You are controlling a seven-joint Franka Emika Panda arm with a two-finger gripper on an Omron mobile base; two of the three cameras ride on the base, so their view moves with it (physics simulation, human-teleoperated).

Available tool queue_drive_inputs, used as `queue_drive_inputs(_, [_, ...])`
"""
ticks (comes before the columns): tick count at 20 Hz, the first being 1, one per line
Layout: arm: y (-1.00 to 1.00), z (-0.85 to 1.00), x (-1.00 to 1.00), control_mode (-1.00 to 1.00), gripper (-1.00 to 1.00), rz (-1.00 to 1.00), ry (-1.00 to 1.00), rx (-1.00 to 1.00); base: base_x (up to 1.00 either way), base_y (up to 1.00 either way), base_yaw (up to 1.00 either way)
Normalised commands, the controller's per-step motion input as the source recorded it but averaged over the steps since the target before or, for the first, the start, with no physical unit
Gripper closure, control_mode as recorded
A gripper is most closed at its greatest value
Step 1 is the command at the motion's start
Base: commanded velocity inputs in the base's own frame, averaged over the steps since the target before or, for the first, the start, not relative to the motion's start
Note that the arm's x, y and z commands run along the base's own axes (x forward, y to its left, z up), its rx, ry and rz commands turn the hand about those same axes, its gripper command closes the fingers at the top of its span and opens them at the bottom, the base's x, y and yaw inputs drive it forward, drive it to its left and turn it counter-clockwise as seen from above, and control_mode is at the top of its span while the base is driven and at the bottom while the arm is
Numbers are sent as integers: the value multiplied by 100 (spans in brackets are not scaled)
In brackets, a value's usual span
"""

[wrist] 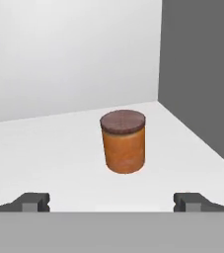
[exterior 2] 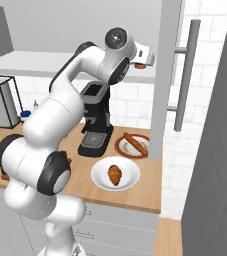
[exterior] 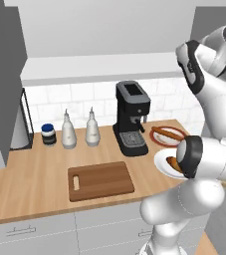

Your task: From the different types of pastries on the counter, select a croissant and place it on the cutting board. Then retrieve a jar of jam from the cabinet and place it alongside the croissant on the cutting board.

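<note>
Desk (exterior: 35,184) inspected: the cutting board (exterior: 100,181) lies flat on it and bare, while the croissant (exterior 2: 114,175) sits on a white plate (exterior 2: 130,179) well apart from the board, so the first placement is judged not yet done. The arm reaches up into the cabinet (exterior 2: 155,75). On the white shelf (wrist: 44,153) inside, the jar of jam (wrist: 123,141) stands upright, lid up, long axis vertical. It lies straight ahead of the jaws (wrist: 112,201), about centred between the tips, clear of both. Jaws released, spread wide, holding nothing. A straight advance appears sufficient.
</note>
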Motion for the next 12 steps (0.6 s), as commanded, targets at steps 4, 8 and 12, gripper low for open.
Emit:
queue_drive_inputs(4, [-18,0,17,-100,-100,0,-1,-1,0,0,0])
queue_drive_inputs(8, [0,0,38,-100,-100,0,-1,-4,0,0,0])
queue_drive_inputs(12, [0,0,62,-100,-100,0,0,-7,0,0,0])
